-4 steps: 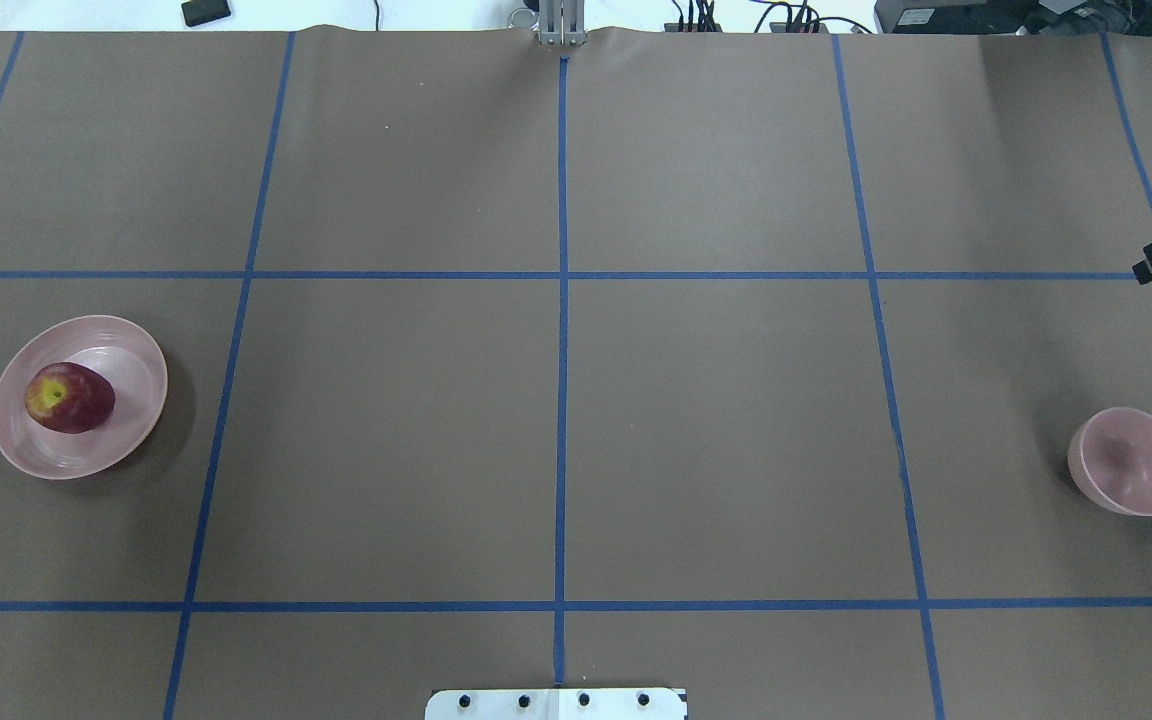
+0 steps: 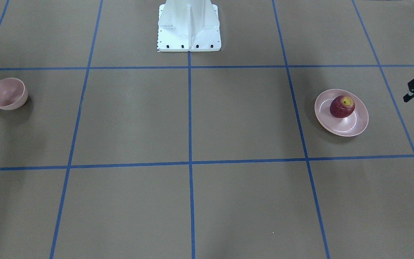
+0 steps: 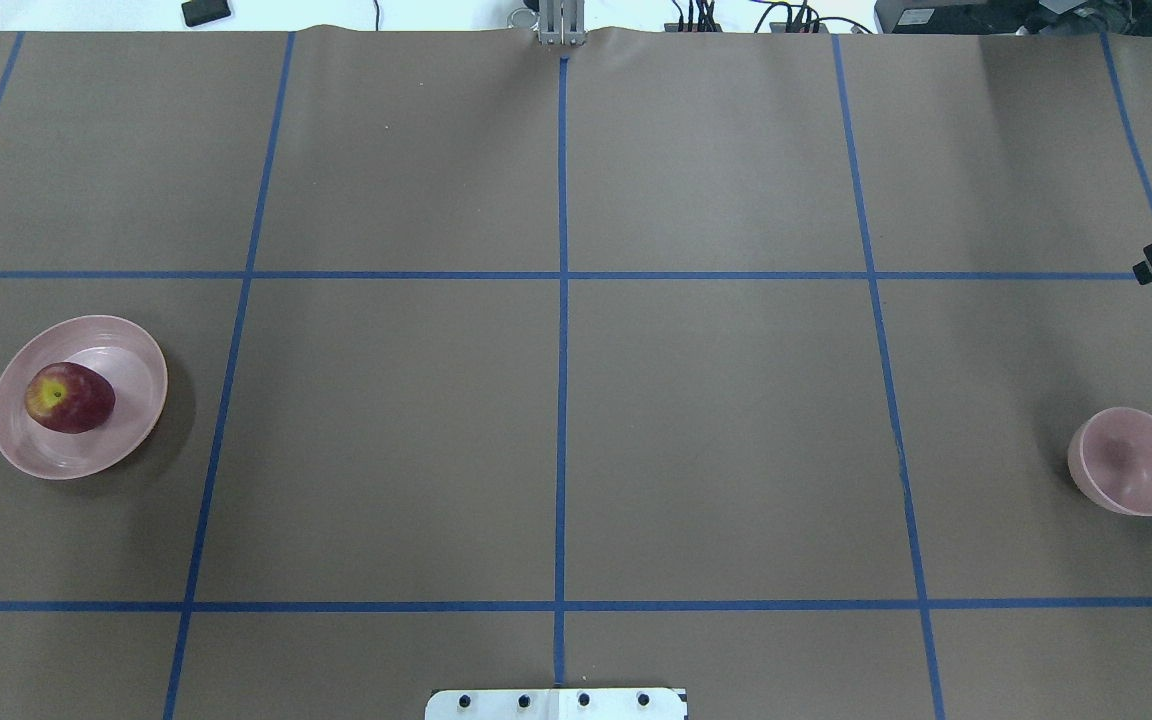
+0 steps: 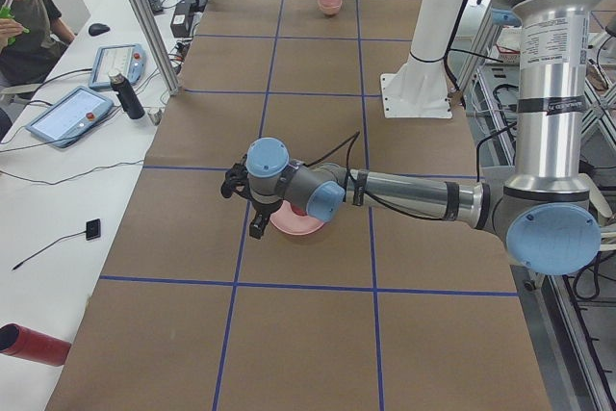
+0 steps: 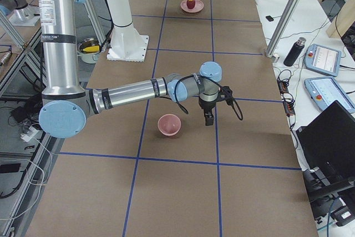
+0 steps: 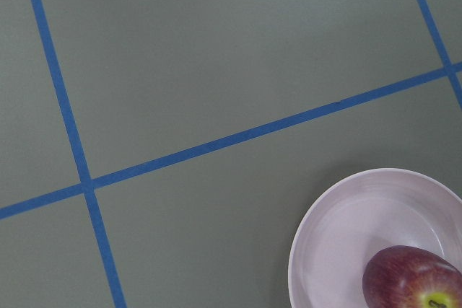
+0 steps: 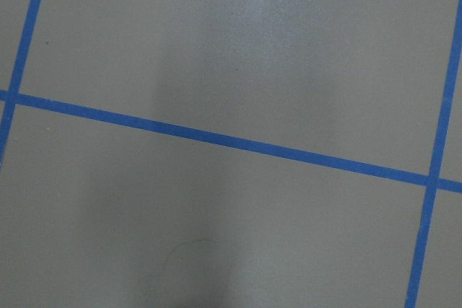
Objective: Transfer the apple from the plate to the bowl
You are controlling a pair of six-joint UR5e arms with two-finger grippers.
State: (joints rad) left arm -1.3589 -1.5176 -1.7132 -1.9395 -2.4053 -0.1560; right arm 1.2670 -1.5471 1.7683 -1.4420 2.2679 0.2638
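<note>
A: I've got the left tool (image 4: 243, 209) on screen. Its fingers look spread wide, with nothing between them. It hangs beside the plate (image 3: 128, 352), clear of it, on the side toward the desk's (image 3: 716, 430) left end.
B: And the right tool (image 5: 209, 117)?
A: Near the bowl (image 3: 1131, 462), at the far end. Its fingers are spread wide too.
B: So where's the apple (image 3: 69, 397) from the left one?
A: Inward, toward the desk's middle, sitting on the plate. My left wrist view catches it only in the bottom right corner. The left arm is much the nearer.
B: Which way does it point?
A: Stem dimple up, tipped toward the left end, toward that tool. It's nearly round, so I'd say there's no long axis to line up on.
</note>
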